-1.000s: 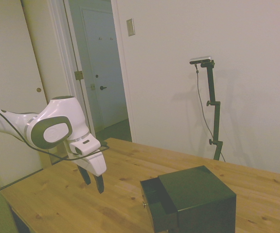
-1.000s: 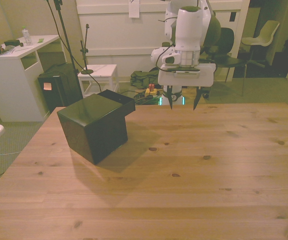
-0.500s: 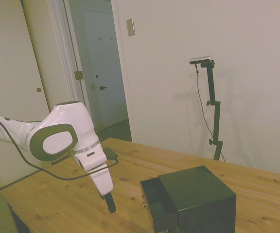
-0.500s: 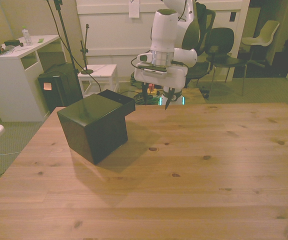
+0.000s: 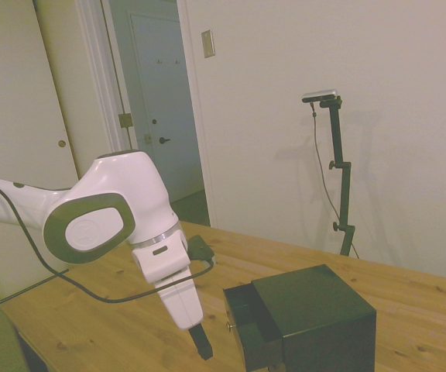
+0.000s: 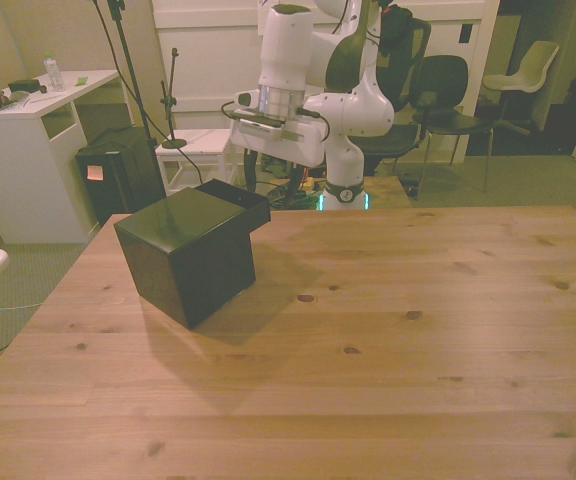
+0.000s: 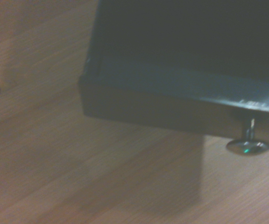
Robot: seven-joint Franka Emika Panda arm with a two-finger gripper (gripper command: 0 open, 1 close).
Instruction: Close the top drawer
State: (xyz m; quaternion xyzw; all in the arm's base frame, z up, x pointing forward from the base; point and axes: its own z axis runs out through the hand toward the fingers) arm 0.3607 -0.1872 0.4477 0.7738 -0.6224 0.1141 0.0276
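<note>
A: One drawer (image 5: 248,319) stood pulled out of the cabinet (image 5: 316,318), knob (image 7: 247,145) facing the fingers (image 5: 202,343).

B: Were the fingers open?

A: I couldn't tell; they held nothing and hung low just before the drawer front, above the tabletop (image 5: 114,318).

B: The risk?

A: An off-centre push might have skewed the drawer or shoved the whole cabinet along.

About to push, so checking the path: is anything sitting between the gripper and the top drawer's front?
No. In the side view, only bare table separates the gripper from the top drawer; its knob faces the gripper.
</note>
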